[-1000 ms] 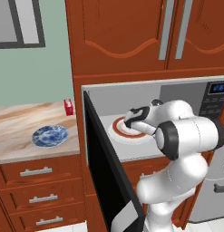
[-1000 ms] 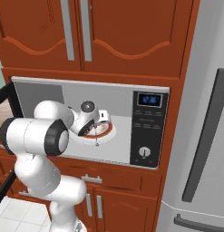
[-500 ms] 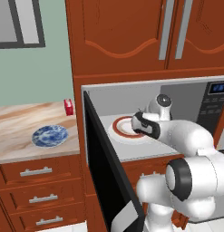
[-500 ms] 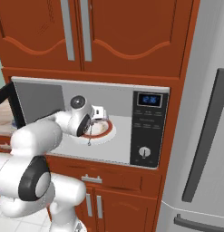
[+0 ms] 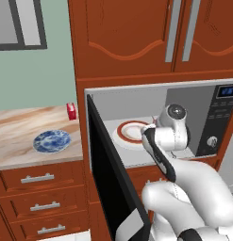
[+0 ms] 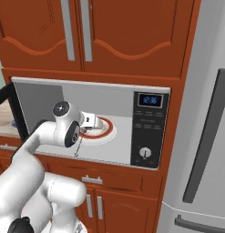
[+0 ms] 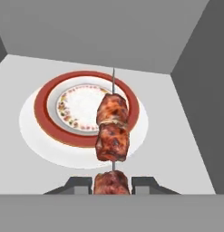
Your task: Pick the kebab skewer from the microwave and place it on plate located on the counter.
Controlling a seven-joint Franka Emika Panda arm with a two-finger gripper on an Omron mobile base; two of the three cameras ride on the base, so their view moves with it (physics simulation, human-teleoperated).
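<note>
Glossy white arm (image 5: 184, 179) of rounded, bulbous segments, dark bands at the joints, a round grey cap on its wrist, small dark fingertips (image 7: 78, 183).

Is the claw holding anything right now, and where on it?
Yes. The claw is shut on the kebab skewer, pinching the meat chunk nearest the camera, near the middle of the stick, with the tip end pointing out over the red-rimmed plate.

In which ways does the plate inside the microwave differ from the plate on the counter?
The red-rimmed plate is white with an orange-red rim band; the blue plate is mottled blue and white. The red-rimmed plate lies inside the open microwave; the blue plate lies on the counter to its left. The kebab skewer, held by the pincer, hangs in front of the red-rimmed plate; a small red box is near the blue plate. Both are round, flat and bare.
</note>
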